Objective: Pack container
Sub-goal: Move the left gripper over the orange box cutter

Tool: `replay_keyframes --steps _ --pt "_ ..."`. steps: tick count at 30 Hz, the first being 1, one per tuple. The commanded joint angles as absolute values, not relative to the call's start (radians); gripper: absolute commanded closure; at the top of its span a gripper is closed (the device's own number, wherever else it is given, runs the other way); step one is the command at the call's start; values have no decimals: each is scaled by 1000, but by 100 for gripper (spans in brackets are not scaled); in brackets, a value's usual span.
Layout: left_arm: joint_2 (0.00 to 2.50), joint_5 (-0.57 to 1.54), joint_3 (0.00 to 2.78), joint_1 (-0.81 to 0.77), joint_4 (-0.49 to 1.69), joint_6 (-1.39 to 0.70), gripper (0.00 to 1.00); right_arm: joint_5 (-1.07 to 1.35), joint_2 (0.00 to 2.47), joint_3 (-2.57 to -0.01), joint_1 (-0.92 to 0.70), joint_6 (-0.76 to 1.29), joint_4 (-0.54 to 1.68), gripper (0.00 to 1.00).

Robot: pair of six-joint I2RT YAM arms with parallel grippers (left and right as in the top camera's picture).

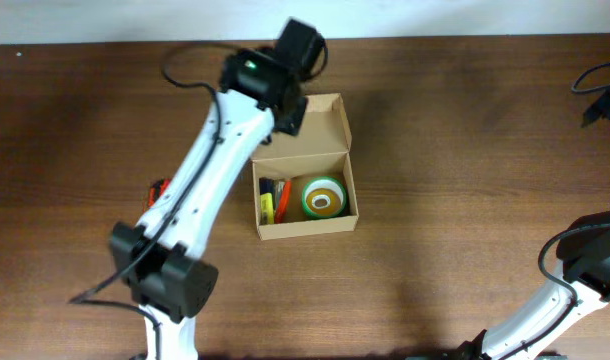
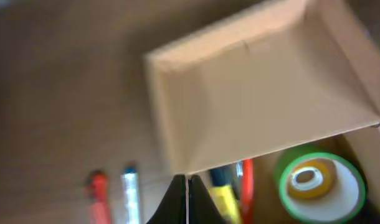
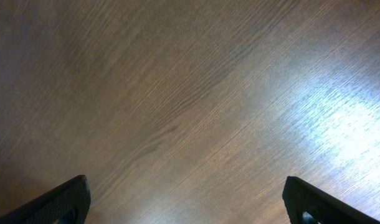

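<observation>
The container (image 1: 307, 229) is a tan cardboard box at the table's middle, its flap lid (image 1: 323, 124) standing open toward the far side. Inside lie a green-rimmed tape roll (image 1: 324, 197) and a few pens (image 1: 272, 203). In the left wrist view the lid (image 2: 258, 93) fills the frame above the tape roll (image 2: 318, 180). My left gripper (image 2: 187, 182) is shut, its tips in the air well above the box. No cardboard is pinched between them. My right gripper (image 3: 187, 199) is open over bare wood.
A red pen (image 2: 98, 193) and a blue-capped pen (image 2: 131, 194) lie on the table left of the box, partly under my left arm (image 1: 210, 170). My right arm (image 1: 585, 265) sits at the table's near right corner. A dark cable (image 1: 600, 90) lies at the far right.
</observation>
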State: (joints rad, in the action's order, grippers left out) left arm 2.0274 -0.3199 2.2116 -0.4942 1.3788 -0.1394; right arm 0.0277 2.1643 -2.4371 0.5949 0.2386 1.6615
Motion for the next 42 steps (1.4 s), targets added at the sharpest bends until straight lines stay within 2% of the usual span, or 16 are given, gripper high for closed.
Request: replay_keyframes --steps 1,7,9,11,16,18,23,30,42 --pt "1921 -435 2330 -470 1433 -96 98 22 2136 -2434 596 240 1661 1" --pt "1748 -430 2239 -324 1478 -125 93 22 2136 -2434 596 240 1661 1" --pt "1687 -403 2143 -249 1497 -126 86 22 2136 -2434 596 240 1661 1" --pt "1620 -351 1996 -147 1491 -125 74 22 2136 -2434 596 240 1661 1" --pt "1467 -30 1596 99 1309 49 65 22 2136 -2434 596 240 1661 1" --pt "1418 34 1461 181 1226 84 61 22 2136 -2434 596 240 1661 1" --pt "1425 79 1340 287 1133 153 61 22 2136 -2434 596 240 1661 1" --pt "1592 10 1327 291 1079 198 68 22 2136 -2434 596 240 1661 1" --pt "1829 -45 1327 291 1028 226 66 22 2136 -2434 596 240 1661 1"
